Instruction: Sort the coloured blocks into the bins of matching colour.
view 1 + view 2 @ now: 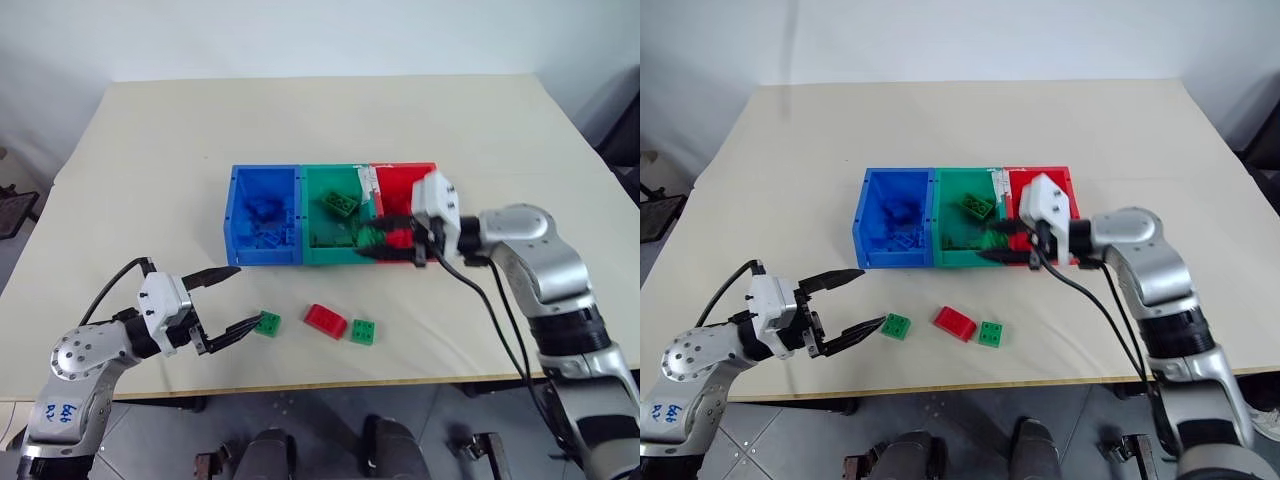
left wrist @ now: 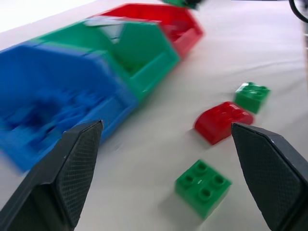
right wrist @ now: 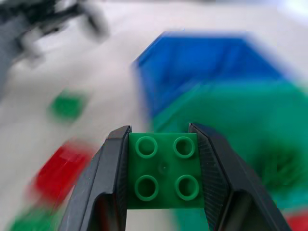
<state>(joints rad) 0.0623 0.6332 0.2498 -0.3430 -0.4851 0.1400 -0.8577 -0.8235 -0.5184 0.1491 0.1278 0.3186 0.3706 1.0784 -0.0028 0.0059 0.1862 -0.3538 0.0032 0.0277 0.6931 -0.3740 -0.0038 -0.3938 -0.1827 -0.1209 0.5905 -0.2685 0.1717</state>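
The right gripper (image 3: pixel 163 180) is clamped on a small square green studded plastic brick (image 3: pixel 163 171), carried at the near edge of the green open-topped plastic bin (image 1: pixel 335 215), the middle of three joined bins. The bin's open cavity lies just beyond and left of the fingertips, so release there looks imminent. The left gripper (image 1: pixel 225 303) stands wide apart, empty, nearest a loose green square brick (image 1: pixel 267 323) on the beige table (image 1: pixel 150 180).

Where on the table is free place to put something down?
Free: the beige table behind the three joined plastic bins, and on both sides of them. Crowded: the front strip, holding two green studded bricks and a red brick.
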